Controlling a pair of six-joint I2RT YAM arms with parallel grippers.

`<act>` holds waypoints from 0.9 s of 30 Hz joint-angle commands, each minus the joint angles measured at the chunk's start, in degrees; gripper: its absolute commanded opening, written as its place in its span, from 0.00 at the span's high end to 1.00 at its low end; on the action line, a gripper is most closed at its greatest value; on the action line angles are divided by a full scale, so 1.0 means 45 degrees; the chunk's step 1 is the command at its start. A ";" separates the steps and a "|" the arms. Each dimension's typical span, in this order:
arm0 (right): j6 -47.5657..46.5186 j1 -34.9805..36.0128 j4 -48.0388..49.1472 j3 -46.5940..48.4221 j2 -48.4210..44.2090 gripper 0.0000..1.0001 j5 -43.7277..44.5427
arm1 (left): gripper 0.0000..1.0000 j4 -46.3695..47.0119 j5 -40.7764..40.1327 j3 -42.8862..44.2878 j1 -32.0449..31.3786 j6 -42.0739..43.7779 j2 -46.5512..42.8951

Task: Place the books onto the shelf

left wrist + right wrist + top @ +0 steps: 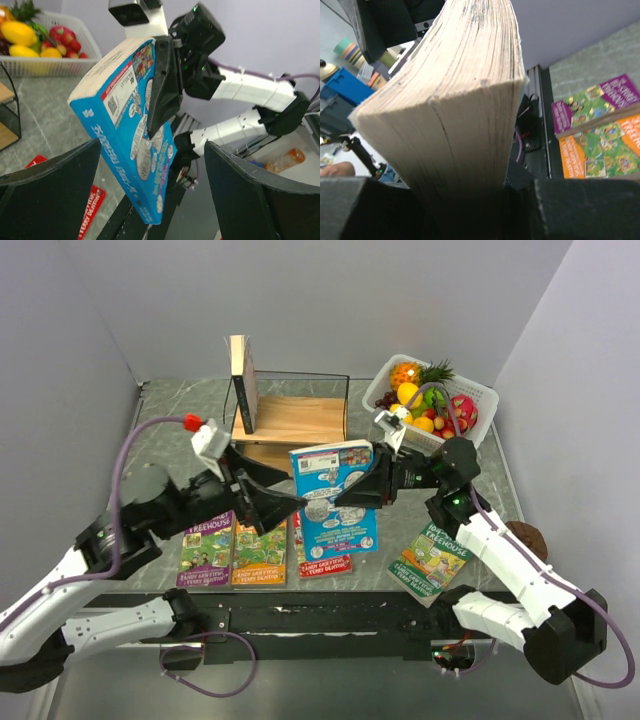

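Observation:
My right gripper is shut on a blue book, holding it tilted above the table; in the right wrist view its cream page edge is clamped in my right gripper. My left gripper stands open beside it. In the left wrist view the blue book's lower corner hangs within my left gripper, apart from both fingers. One book stands upright on the shelf. Purple, orange, red and green books lie flat on the table.
A white basket of fruit stands at the back right, next to the shelf. A brown round object lies by the right arm. Grey walls close in the table on three sides.

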 commanded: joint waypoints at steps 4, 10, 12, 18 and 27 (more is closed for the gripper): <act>-0.0900 0.0693 -0.0565 0.1124 -0.0123 1.00 -0.0653 | 0.10 0.0277 0.2240 -0.0086 0.1179 0.0461 0.0534; -0.0587 0.0810 -0.0018 0.1105 -0.0221 1.00 -0.1043 | 0.16 0.0765 0.4193 -0.0554 0.2663 0.0266 0.0710; -0.0391 0.0830 0.0294 0.1027 -0.0357 1.00 -0.1024 | 0.16 0.0707 0.4390 -0.0613 0.2938 0.0285 0.0788; -0.0722 0.0967 -0.0152 0.1163 -0.0494 1.00 -0.1063 | 0.13 0.0786 0.4821 -0.1063 0.3760 0.0246 0.0748; -0.1328 0.1299 -0.1070 0.1456 -0.0183 1.00 -0.1200 | 0.37 0.2248 0.6770 -0.1668 0.3994 -0.0261 0.0650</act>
